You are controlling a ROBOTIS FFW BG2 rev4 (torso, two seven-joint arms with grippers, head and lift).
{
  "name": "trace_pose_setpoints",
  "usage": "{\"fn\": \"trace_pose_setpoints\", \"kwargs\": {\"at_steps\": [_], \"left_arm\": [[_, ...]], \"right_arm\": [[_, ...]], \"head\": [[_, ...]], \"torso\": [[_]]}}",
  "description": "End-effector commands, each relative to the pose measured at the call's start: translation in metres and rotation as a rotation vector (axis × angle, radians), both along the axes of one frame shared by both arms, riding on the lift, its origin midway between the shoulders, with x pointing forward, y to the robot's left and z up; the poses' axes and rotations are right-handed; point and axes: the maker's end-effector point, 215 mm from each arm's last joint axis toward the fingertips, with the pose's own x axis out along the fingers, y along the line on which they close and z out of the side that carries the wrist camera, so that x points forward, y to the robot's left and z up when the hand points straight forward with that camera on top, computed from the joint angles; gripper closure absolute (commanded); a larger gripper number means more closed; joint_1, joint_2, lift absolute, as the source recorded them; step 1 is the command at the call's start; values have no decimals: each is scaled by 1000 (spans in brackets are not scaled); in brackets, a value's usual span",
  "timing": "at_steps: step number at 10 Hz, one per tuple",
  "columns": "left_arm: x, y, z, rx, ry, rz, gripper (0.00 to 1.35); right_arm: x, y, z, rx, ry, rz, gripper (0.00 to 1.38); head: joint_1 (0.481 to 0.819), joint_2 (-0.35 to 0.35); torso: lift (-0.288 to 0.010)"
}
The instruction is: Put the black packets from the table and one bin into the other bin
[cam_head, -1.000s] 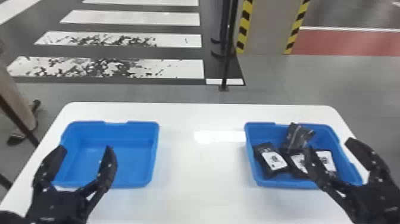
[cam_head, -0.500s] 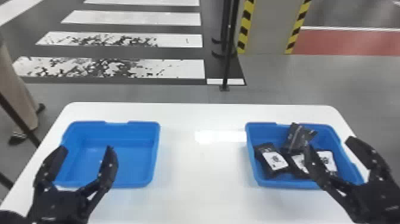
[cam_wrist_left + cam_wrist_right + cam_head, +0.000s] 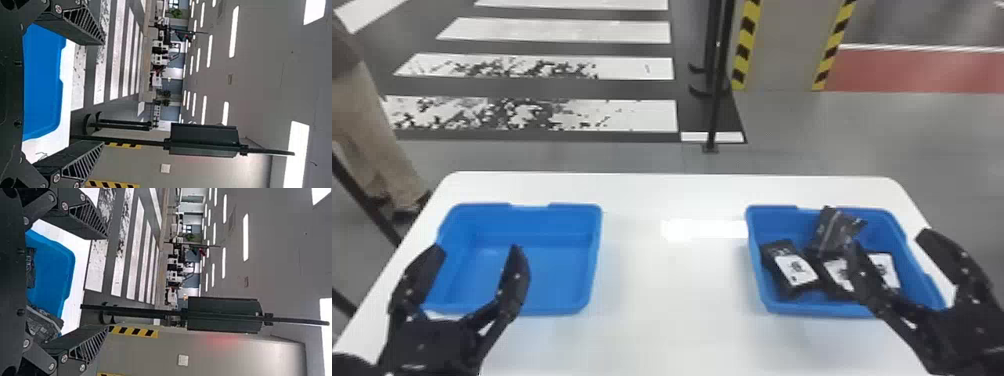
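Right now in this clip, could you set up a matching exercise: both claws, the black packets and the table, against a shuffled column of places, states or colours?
Column one
1. left claw
2. black packets
3. table
4. right claw

Column two
A. white, under both bins
B. open, at the right bin
C. open, at the left bin
D. lying inside the right bin

Right pairs: 1-C, 2-D, 3-A, 4-B

The right claw (image 3: pixel 889 239) is spread wide before a blue bin (image 3: pixel 56 270) holding black packets (image 3: pixel 43 323).
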Motion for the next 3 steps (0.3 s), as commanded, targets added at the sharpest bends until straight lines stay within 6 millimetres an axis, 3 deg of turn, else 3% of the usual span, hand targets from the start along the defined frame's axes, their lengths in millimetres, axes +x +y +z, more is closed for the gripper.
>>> {"fn": "trace_pose_setpoints", "kwargs": {"at_steps": [1, 3], "left_arm": [[0, 0, 0, -2, 0, 0, 134], [-1, 0, 0, -2, 0, 0, 134]], "right_arm": [[0, 0, 1, 1, -8, 0, 225], [1, 0, 3, -15, -11, -2, 225]], "head": [[695, -28], [695, -29]], "torso": [[-110], [-110]]}}
